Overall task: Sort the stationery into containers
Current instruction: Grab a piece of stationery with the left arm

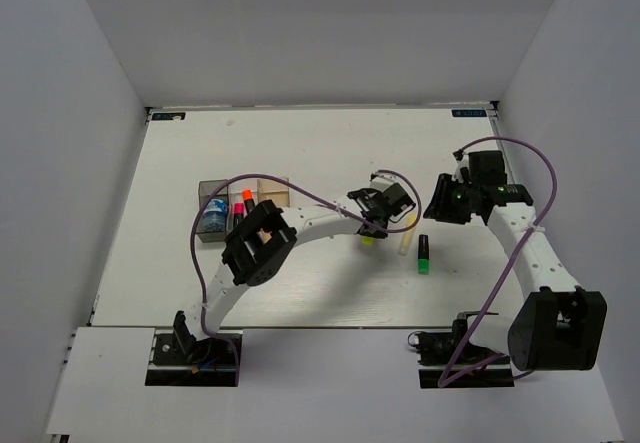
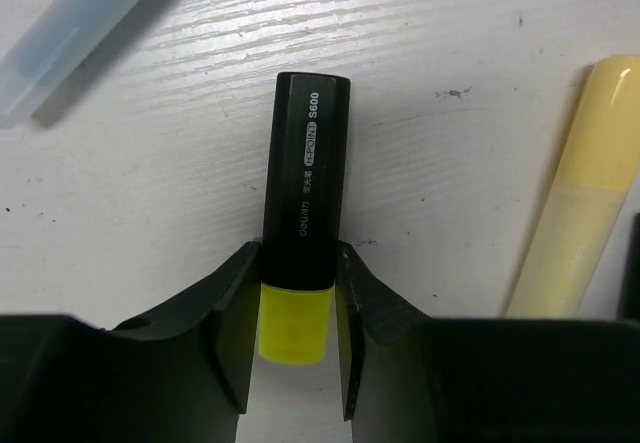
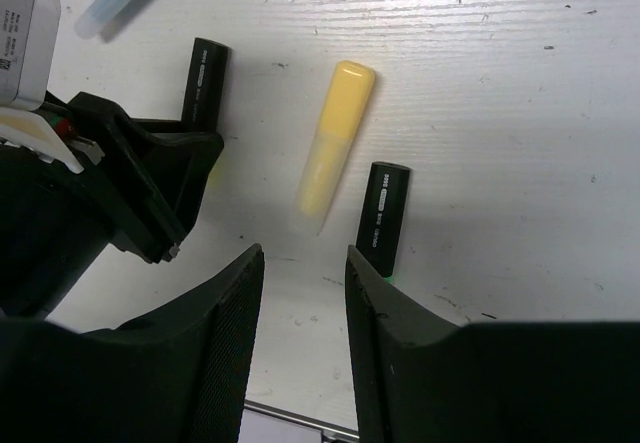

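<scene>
Closest to my left wrist lens, the left gripper (image 2: 296,263) is clenched on the yellow-capped highlighter (image 2: 305,178); its two fingers press either side where the black barrel meets the cap, and the barrel appears to lie flat on the desk (image 1: 300,143); white lettering on it reads H-POINT S600.

Sweeping from the left in the top view: the smoky grey bin (image 1: 207,188) holds the blue-white round item (image 1: 211,223); the clear bin (image 1: 240,189) beside it holds an orange-capped highlighter (image 1: 241,206); the amber bin (image 1: 270,187) is largely hidden behind my left arm, so I cannot tell what is in it.

I judge the sort partly done, with four pieces out on the desk, well apart from the bins; the one in my grip comes first; a pale blue stick (image 2: 80,23), translucent and rounded, lies just beyond it; a cream-yellow stick (image 3: 335,143) lies to its right, smooth and blunt-ended; next comes a green-capped highlighter (image 3: 385,218), black-bodied like the gripped one, near the stick but not touching.

Furthest right, the right gripper (image 3: 300,258) hangs released above that pair, its jaws parted with nothing between them.
</scene>
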Controlling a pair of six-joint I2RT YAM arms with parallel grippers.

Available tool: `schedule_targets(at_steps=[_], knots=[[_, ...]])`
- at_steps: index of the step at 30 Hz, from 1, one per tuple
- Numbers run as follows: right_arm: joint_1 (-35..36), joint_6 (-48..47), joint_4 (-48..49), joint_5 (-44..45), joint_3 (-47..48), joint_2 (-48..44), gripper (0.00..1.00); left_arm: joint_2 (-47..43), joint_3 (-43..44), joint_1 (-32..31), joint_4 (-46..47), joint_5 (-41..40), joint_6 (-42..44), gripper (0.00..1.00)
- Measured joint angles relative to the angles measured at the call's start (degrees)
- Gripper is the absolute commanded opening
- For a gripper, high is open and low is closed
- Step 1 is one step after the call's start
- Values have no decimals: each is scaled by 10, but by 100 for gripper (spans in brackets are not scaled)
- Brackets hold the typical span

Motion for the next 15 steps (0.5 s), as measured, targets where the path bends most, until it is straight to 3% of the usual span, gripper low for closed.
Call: schedule_targets(at_steps=[5,10,15], knots=[[-10,2,-2,-16,0,0,42,-6,-16,-5,-1,-36,7,1],[-16,2,-2,-34,-2,0,42,-49,-83,-6,-1,-68,16,0],[-18,0,-3,-51,-9,0,56,-120,-182,0,-10,-76,37,0]])
